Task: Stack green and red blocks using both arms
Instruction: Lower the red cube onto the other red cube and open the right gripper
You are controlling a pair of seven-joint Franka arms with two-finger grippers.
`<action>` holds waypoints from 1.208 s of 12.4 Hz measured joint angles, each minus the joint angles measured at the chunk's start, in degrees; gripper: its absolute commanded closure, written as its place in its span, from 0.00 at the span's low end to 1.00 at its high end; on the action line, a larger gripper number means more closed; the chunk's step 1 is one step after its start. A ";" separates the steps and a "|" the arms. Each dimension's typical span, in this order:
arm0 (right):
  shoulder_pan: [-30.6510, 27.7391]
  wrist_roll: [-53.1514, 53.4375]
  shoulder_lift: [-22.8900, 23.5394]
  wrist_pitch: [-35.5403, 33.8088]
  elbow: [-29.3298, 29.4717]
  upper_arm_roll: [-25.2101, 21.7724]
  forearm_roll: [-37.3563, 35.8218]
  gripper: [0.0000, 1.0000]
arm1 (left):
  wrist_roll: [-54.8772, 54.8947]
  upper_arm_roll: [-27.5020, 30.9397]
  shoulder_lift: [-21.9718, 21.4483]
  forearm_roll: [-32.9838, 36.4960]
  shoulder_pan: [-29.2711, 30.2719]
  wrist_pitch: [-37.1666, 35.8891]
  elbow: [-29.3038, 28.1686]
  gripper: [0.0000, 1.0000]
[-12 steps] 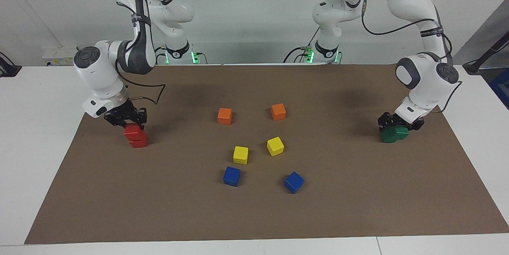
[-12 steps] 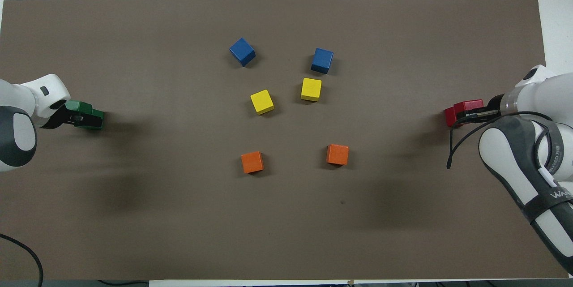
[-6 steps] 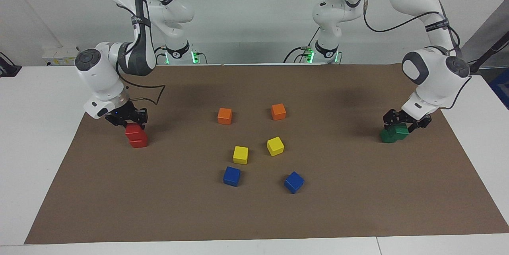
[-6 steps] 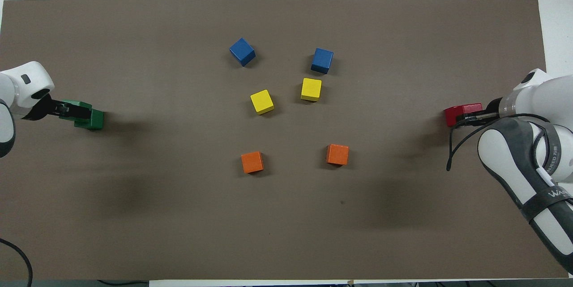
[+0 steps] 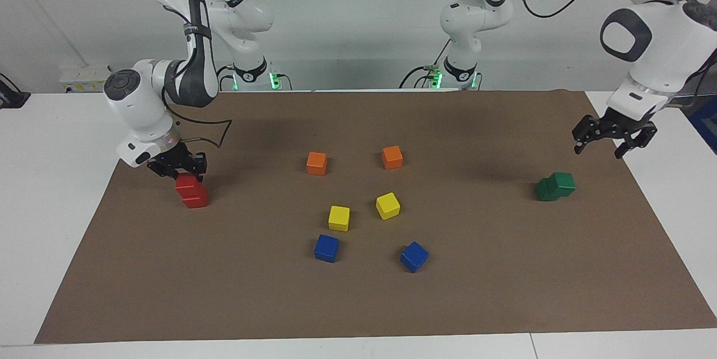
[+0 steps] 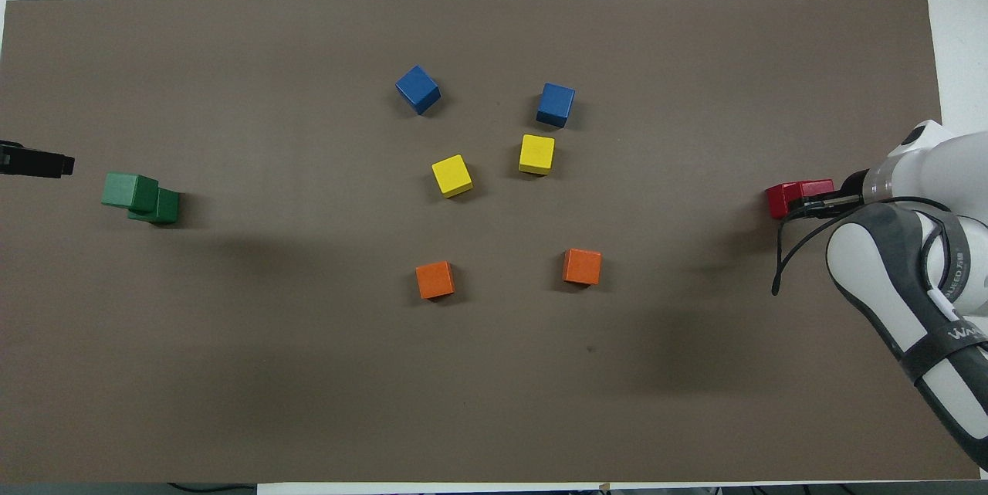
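Two red blocks are stacked toward the right arm's end of the mat, the upper red block (image 5: 186, 182) (image 6: 799, 190) set slightly askew on the lower one (image 5: 195, 198). My right gripper (image 5: 178, 168) (image 6: 820, 202) sits right on top of the upper red block. Two green blocks are stacked toward the left arm's end, the upper green block (image 5: 562, 181) (image 6: 123, 190) offset on the lower one (image 5: 544, 190) (image 6: 162, 207). My left gripper (image 5: 613, 139) (image 6: 37, 164) is open and empty, raised over the mat's edge beside the green stack.
Two orange cubes (image 5: 316, 163) (image 5: 392, 157), two yellow cubes (image 5: 339, 218) (image 5: 387, 205) and two blue cubes (image 5: 326, 247) (image 5: 414, 256) lie in the middle of the brown mat (image 5: 504, 269). White table surrounds the mat.
My left gripper rose away toward the mat's edge. The green stack stays put. My right gripper has barely moved at the red stack.
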 measured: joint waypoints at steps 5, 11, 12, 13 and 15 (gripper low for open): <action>0.00 0.00 0.10 1.59 -0.58 0.00 0.00 1.00 | -17.11 -0.70 -3.40 0.01 -4.19 -8.92 1.06 0.00; 0.00 0.03 0.10 1.89 -0.66 0.00 0.00 0.02 | -22.03 -1.24 -4.11 0.01 -6.78 -15.66 1.77 0.00; 0.00 0.17 0.10 1.89 -0.66 0.00 0.00 0.00 | -22.18 -1.22 -4.11 0.01 -7.12 -15.82 1.98 0.00; 0.00 0.39 0.11 1.89 -0.70 0.00 0.01 0.00 | -22.24 -1.18 -4.10 0.01 -7.35 -16.26 2.32 0.00; 0.00 0.53 0.11 1.90 -0.73 0.00 0.01 0.00 | -22.26 -0.81 -3.96 0.01 -8.40 -18.56 4.30 0.00</action>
